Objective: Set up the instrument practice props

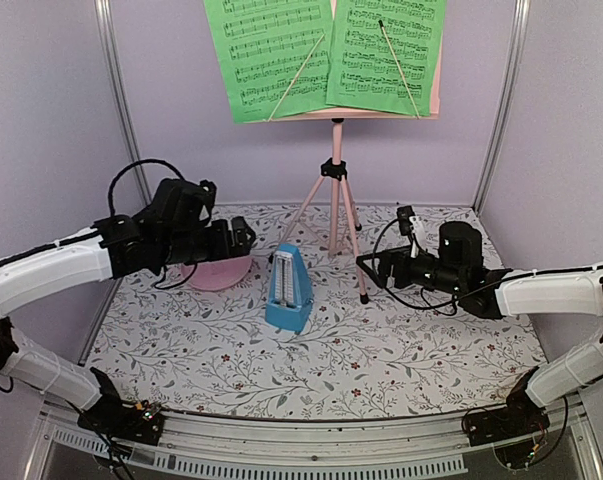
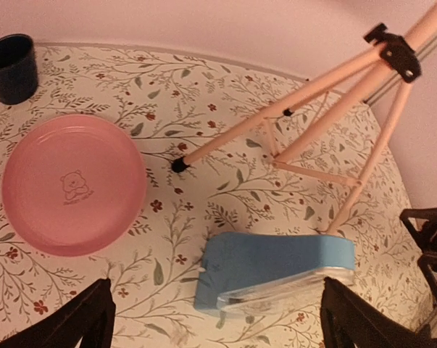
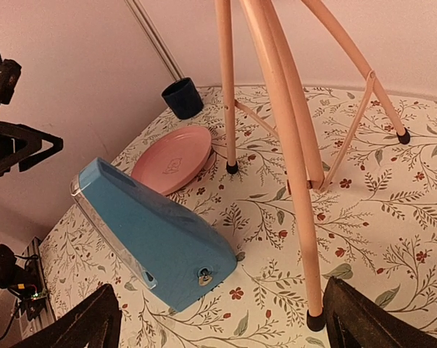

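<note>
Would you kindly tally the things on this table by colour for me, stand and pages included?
Pink: 2, the music stand and the plate.
Green: 2, the left page and the right page of sheet music.
Blue: 2, the metronome and the dark cup.
Total: 6.

No words can be read. The two green pages (image 1: 271, 55) carry printed music staves. The pink plate (image 2: 37, 217) bears a small bear mark (image 2: 77, 187) with illegible lettering beneath.
</note>
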